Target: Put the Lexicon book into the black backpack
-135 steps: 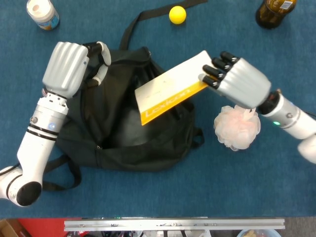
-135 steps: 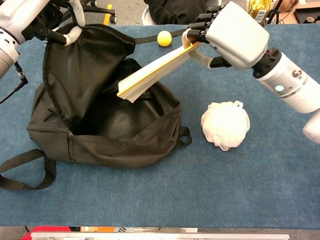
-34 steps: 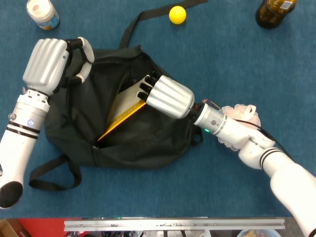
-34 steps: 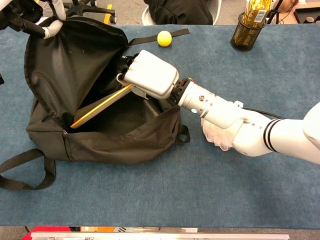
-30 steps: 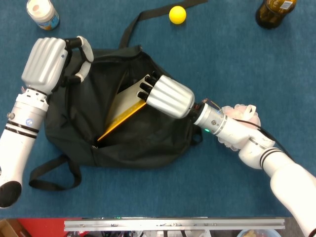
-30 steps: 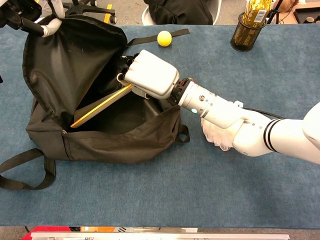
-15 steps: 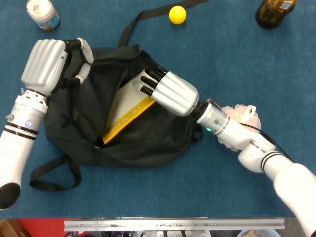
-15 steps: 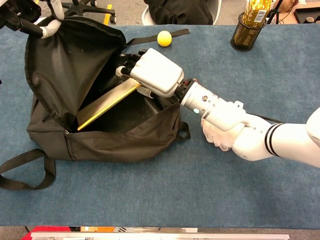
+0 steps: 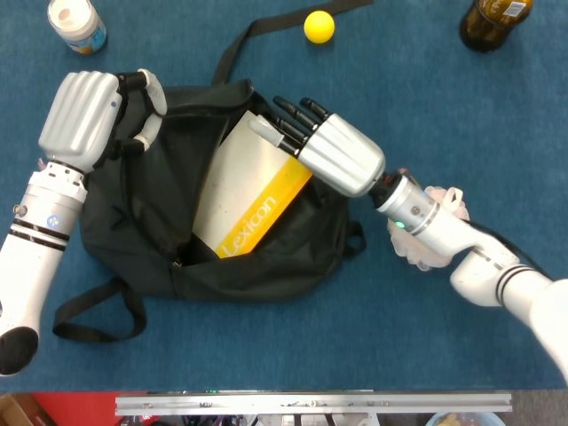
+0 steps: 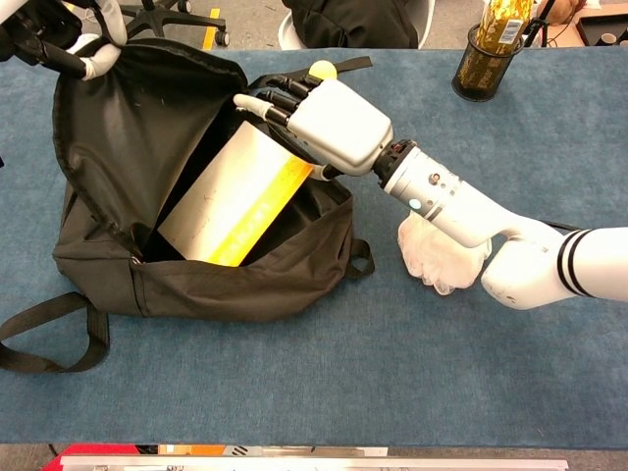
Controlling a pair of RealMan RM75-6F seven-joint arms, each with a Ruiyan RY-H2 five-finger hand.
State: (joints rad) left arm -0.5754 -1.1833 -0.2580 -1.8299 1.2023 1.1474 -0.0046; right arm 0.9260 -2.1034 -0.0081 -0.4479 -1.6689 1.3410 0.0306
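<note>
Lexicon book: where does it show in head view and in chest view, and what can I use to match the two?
Head view: Lexicon book at picture centre-left, inside the open black backpack, yellow band toward the right.
Chest view: Lexicon book left of centre, leaning inside the backpack mouth.
Shared landmark: yellow ball on the table beyond the backpack.

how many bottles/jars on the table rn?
2. A white-lidded jar at the far left corner, past the left hand; a brown bottle at the far right corner. The chest view shows only the bottle. Others may sit outside the frames.
</note>
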